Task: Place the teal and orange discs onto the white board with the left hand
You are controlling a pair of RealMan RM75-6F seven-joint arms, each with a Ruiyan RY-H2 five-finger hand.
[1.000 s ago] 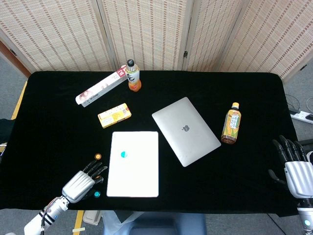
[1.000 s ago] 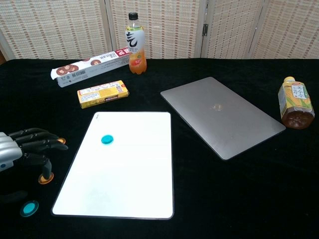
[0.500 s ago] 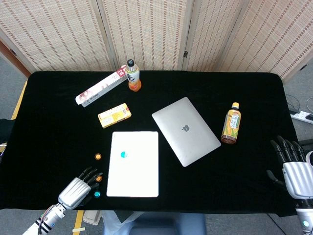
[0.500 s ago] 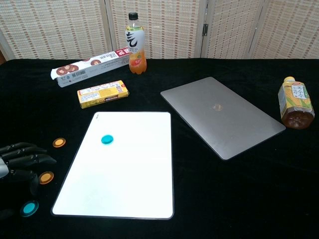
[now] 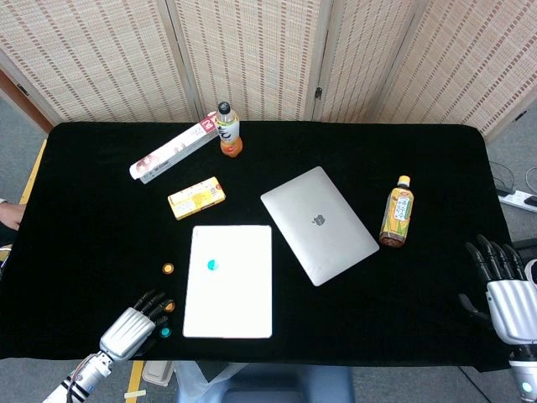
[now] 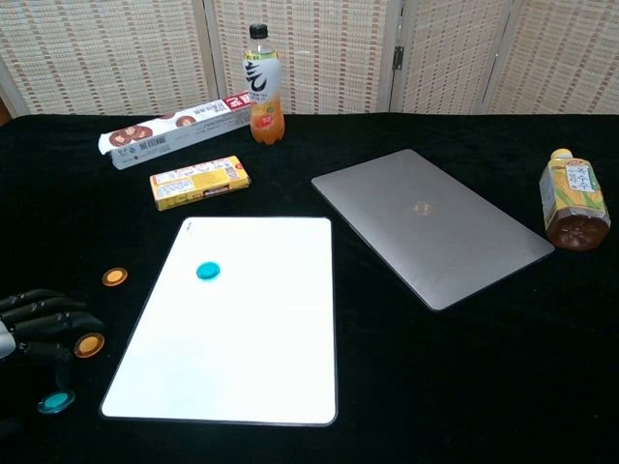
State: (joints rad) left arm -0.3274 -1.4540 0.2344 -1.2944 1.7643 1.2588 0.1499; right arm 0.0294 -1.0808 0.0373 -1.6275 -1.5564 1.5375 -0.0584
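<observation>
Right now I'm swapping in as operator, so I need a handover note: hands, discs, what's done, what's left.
Left hand: holds nothing, fingers apart, beside the loose discs.
Right hand: open, idle at the table's right edge.
Done: one teal disc lies on the white board.
Left: two orange discs and a second teal disc, all on the cloth left of the board.

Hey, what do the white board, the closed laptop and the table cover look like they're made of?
White board: smooth, glossy, probably coated plastic or laminate; it shows a soft sheen.
Laptop: brushed grey metal, likely aluminium, with a matte even shine.
Table cover: black cloth, matte, with no reflections.
</observation>
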